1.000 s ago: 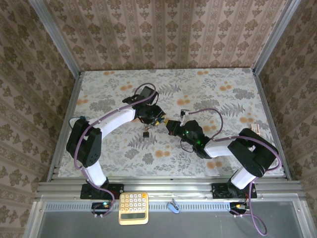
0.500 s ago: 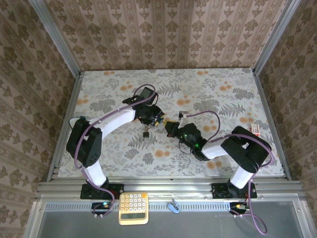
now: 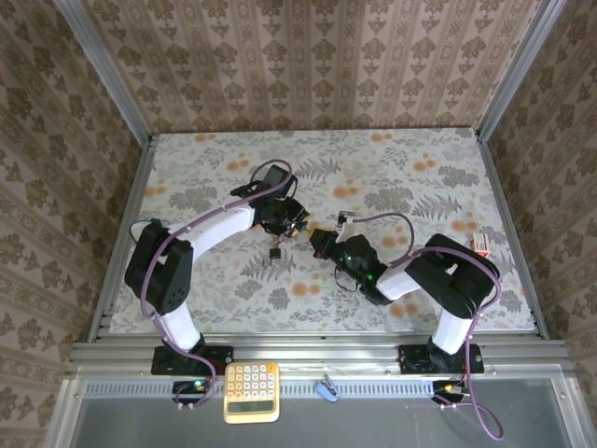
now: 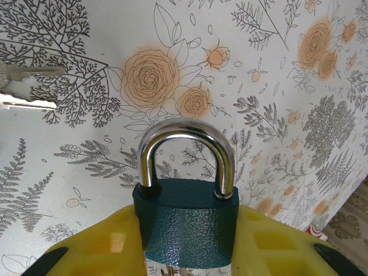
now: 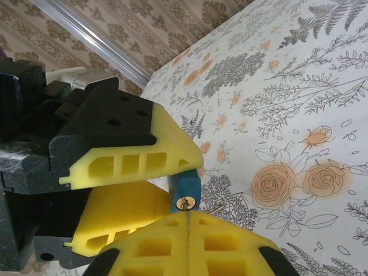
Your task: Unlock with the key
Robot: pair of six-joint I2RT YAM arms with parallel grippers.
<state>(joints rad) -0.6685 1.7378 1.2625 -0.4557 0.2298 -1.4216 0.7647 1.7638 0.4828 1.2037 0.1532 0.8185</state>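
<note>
A dark blue-green padlock [image 4: 187, 221] is clamped by its body between the yellow pads of my left gripper [image 4: 187, 244]. Its steel shackle [image 4: 185, 144] points away, and both of its legs sit in the body. In the right wrist view the padlock [image 5: 185, 187] shows its brass keyhole end. My right gripper [image 5: 188, 217] is shut right against that end, with a sliver of the key [image 5: 186, 206] running from its closed pads into the keyhole. From above, the left gripper [image 3: 297, 222] and right gripper [image 3: 322, 241] meet mid-table.
Spare keys [image 3: 275, 254] lie on the floral table cover just near the grippers, also seen as keys [image 4: 26, 86] in the left wrist view. A small red-and-white box [image 3: 480, 245] sits at the right edge. A yellow calculator [image 3: 251, 392] and a blue clip [image 3: 328, 387] rest on the front ledge.
The right arm's elbow and forearm have swung left and closer to the lock, while its gripper stays at the keyhole. The left arm and padlock have not moved.
</note>
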